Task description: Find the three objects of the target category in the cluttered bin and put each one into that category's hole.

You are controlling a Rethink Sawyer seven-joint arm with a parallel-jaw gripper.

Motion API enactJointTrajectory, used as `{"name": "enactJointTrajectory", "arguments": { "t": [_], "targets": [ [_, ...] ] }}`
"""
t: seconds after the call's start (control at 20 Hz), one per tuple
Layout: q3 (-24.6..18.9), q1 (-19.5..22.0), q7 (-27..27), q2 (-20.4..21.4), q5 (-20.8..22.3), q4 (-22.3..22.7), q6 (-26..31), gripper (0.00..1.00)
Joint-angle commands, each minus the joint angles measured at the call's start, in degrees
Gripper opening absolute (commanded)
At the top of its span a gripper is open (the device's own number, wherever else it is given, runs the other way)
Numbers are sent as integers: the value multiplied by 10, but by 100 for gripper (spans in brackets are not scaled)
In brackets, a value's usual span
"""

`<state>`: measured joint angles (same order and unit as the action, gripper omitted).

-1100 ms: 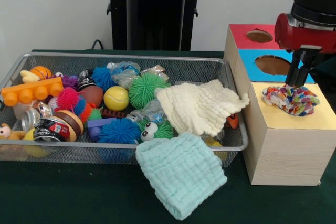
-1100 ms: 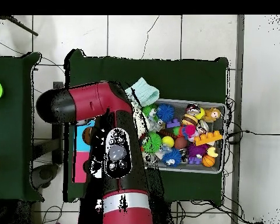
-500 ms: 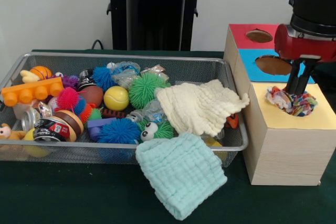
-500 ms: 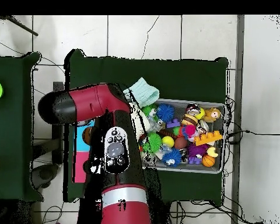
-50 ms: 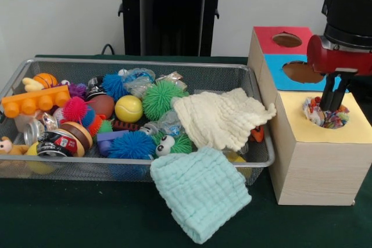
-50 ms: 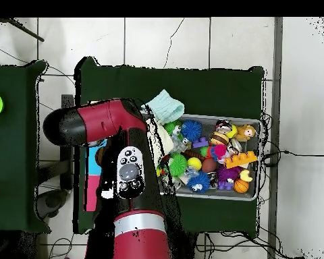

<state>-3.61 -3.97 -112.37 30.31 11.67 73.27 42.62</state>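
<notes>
Tool (image 5: 331, 104) hangs straight down over the yellow panel (image 5: 322, 129) of the wooden sorting box (image 5: 311, 164), its dark tips dipped into that panel's hole; they are pressed together. The multicolored cloth (image 5: 325, 114) sits bunched in the hole right at the tool tips, mostly sunk, with a crumpled rim of red, blue, yellow and white print showing above the opening. Behind the tool the blue panel (image 5: 290, 74) and then the red panel (image 5: 279, 39) each show a bare round hole. Bare yellow surface lies on the near side of the tool up to the box edge. To the side of the tool, just beside the box, stands the wire mesh bin (image 5: 192, 76) on the green tabletop (image 5: 87, 213). In the bin: a cream cloth (image 5: 221, 119) heaped at the end nearest the tool, one corner reaching over the rim toward the box; a mint cloth (image 5: 200, 193) draped over the bin's front rim and lying out on the tabletop; farther from the tool a green spiky ball (image 5: 161, 98), a yellow ball (image 5: 128, 108), a blue spiky ball (image 5: 132, 145), an orange toy block (image 5: 35, 101). In the overhead view the red arm (image 6: 100, 123) covers part of the box and hides the tool.
</notes>
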Motion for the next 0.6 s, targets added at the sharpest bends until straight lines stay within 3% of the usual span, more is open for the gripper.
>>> {"name": "enactJointTrajectory", "arguments": {
  "t": [0.05, 0.6],
  "targets": [
    [-2, -6, -56, -37, 21, 38, -31, 0],
    [9, -8, -55, -72, 32, 53, -104, 0]
  ]
}}
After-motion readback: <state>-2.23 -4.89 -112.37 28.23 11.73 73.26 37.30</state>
